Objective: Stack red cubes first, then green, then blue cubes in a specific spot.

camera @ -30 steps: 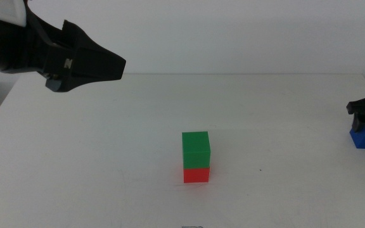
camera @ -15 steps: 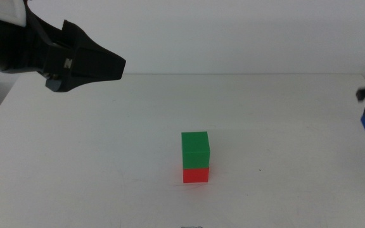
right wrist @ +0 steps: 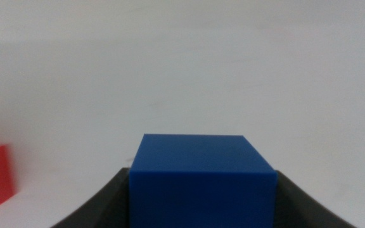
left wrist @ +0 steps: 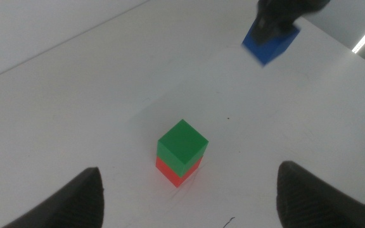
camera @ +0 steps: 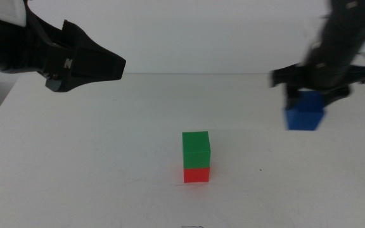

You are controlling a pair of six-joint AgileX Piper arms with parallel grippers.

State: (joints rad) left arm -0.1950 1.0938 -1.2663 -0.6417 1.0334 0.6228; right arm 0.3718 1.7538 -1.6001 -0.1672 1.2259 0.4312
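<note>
Right gripper (camera: 306,101) squeezes blue cube (camera: 304,118) up in air, right of green cube (camera: 196,149) on red cube (camera: 196,175). Left gripper (camera: 109,64) waits, wide open. Off-center drop could knock stack over.

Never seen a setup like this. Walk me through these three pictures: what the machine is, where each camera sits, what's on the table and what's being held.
These are two robot arms at a white table, each ending in a two-jawed gripper. One picture looks down over the table; the other two come from cameras on each arm's wrist.

On the table a green cube sits on a red cube.

The right gripper, blurred in the overhead view, holds a blue cube above the table, off to the right of the stack. Its wrist camera shows that cube gripped between dark jaws.

The left gripper hangs above the table's left side, jaws open and empty, its camera looking down on the stack.
</note>
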